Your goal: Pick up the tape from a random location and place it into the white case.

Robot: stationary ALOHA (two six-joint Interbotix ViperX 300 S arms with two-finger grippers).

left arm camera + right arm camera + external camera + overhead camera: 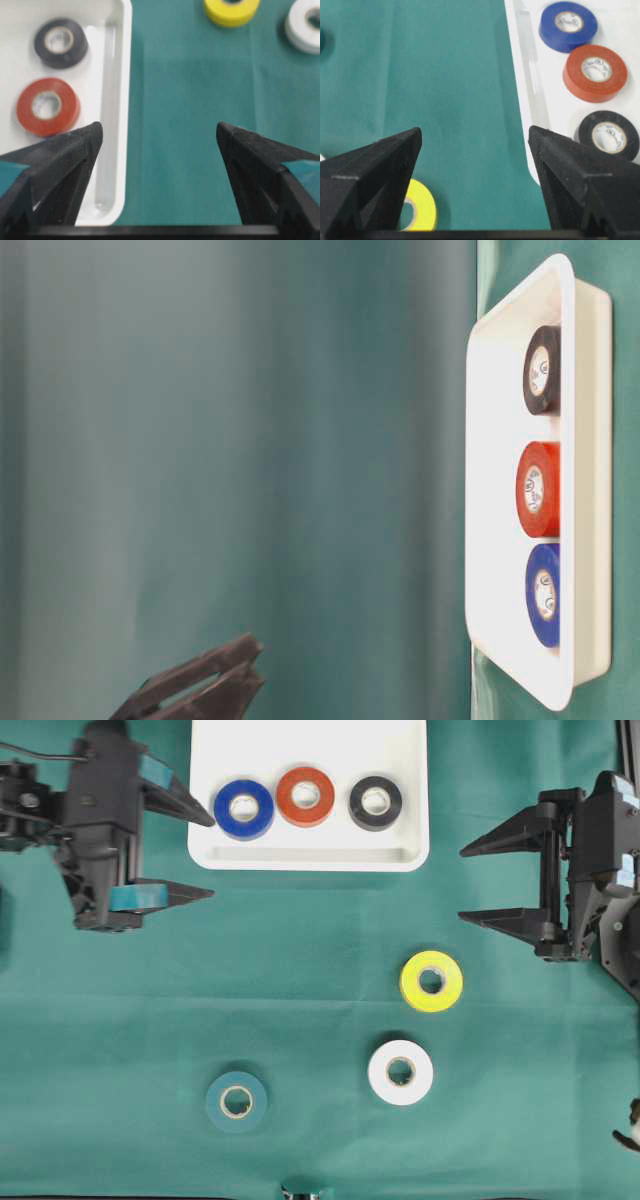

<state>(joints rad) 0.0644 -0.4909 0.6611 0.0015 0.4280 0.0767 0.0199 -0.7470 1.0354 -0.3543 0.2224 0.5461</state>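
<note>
Three rolls of tape sitting in shallow white plastic case (310, 855); yellow tape roll (431, 981), white roll (400, 1072), teal roll (236, 1101) lying loose on green desk (300, 980). Both sets of fingers (195, 857) (478, 882) spreading wide, holding nothing. Advisable: centring over one roll, straddling rim squarely before pinching.

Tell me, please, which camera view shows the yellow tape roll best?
The overhead exterior view: the yellow tape roll lies whole and unobstructed on the green cloth. The left wrist view cuts it off at the top edge; the right wrist view shows only part beside a finger of the right gripper. The table-level view misses it.
</note>
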